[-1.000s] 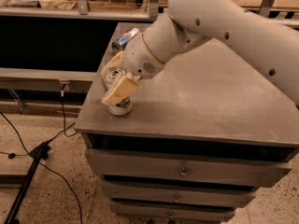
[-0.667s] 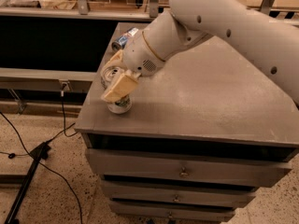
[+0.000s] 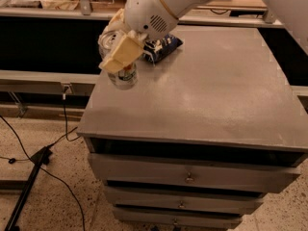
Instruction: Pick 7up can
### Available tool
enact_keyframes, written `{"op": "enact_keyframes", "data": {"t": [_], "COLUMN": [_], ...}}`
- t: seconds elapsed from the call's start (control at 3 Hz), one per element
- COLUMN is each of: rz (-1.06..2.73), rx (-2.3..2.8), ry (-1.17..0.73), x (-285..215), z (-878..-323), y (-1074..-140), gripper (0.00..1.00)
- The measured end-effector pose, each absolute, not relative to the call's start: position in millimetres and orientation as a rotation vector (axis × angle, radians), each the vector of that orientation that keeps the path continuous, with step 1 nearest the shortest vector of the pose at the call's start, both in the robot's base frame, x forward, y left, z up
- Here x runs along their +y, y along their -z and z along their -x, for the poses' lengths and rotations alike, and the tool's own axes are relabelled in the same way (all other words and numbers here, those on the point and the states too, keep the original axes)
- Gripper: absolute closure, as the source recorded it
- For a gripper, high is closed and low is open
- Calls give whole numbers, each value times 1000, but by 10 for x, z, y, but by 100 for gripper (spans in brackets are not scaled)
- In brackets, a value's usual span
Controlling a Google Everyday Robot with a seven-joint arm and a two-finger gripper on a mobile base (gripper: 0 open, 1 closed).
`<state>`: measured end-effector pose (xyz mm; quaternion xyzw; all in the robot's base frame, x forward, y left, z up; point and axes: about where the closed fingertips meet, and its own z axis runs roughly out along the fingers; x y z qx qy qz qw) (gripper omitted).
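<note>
The 7up can, silvery with green markings, hangs upright a little above the grey cabinet top, over its left edge. My gripper is shut on the can from above. One cream finger pad covers the can's front and hides its middle. The white arm reaches in from the upper right.
A blue-and-silver object lies on the cabinet top just behind and to the right of the can. Drawers sit below the top. Cables and a black stand leg lie on the floor to the left.
The gripper has risen with the can in it. The can stood on the cabinet top near the left edge and now hangs above it.
</note>
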<state>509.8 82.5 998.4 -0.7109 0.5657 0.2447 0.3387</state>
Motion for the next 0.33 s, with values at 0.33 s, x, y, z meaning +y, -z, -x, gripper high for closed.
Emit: {"op": "enact_keyframes", "data": {"t": [0.33], "rz": [1852], "rx": [1473], "ry": [-637], "x": [825], "z": [-5098], "y": [-9984], "gripper": [100]}}
